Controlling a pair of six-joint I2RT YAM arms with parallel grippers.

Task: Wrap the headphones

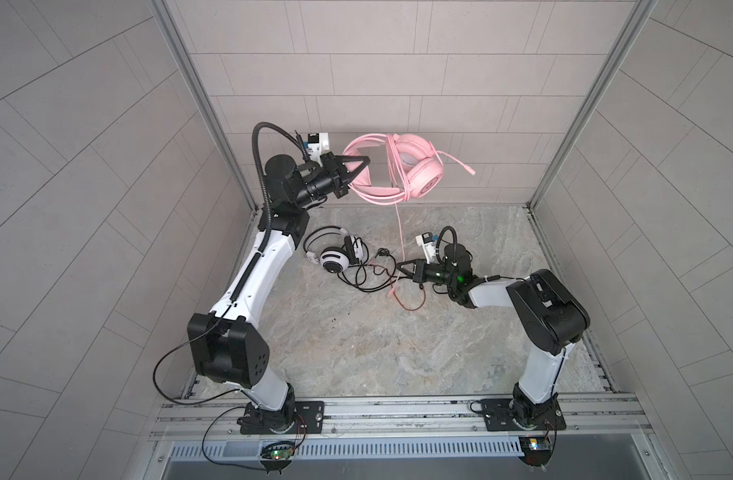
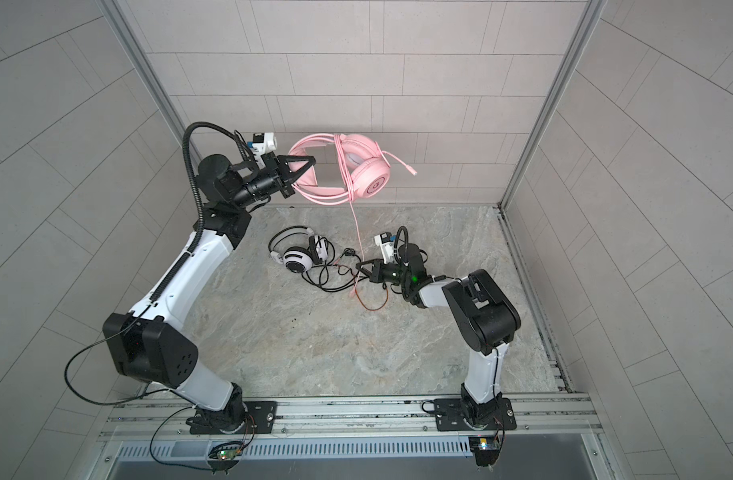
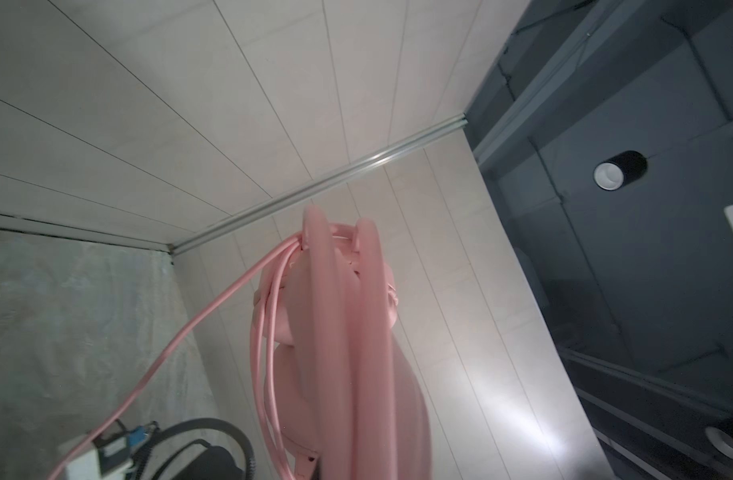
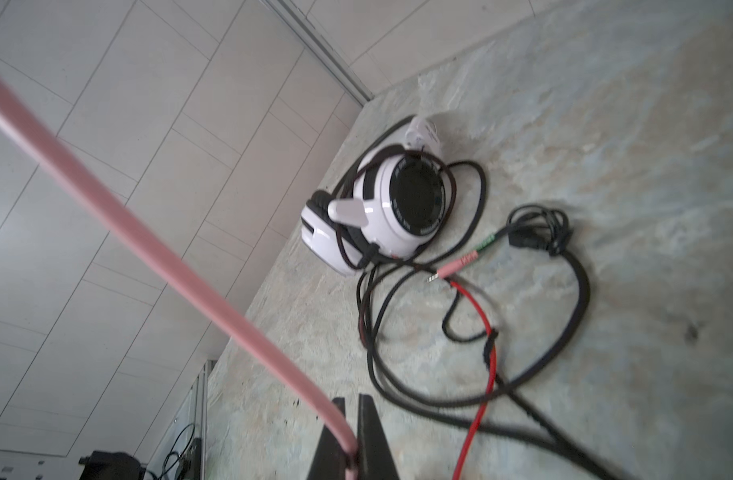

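2 robot arms work over a stone-patterned table [image 1: 377,353]. The left gripper [image 1: 365,162], raised near the back wall [image 1: 356,83], is clamped on the headband of the pink headset [image 1: 418,166], holding it in the air. Its pink cable [image 1: 400,232], partly looped around the headset, hangs down to the right gripper [image 4: 350,401], which is pinched tight on it just above the table. The white-and-black headset [image 1: 335,257] lies on the table, and its black cable [image 4: 585,291] seems to be loose beside it.

Bright, even light with faint shadows. Bent lines at top-view edges. Blurry pink cable [image 4: 107,195] up close. White glare on wall [image 3: 518,419].
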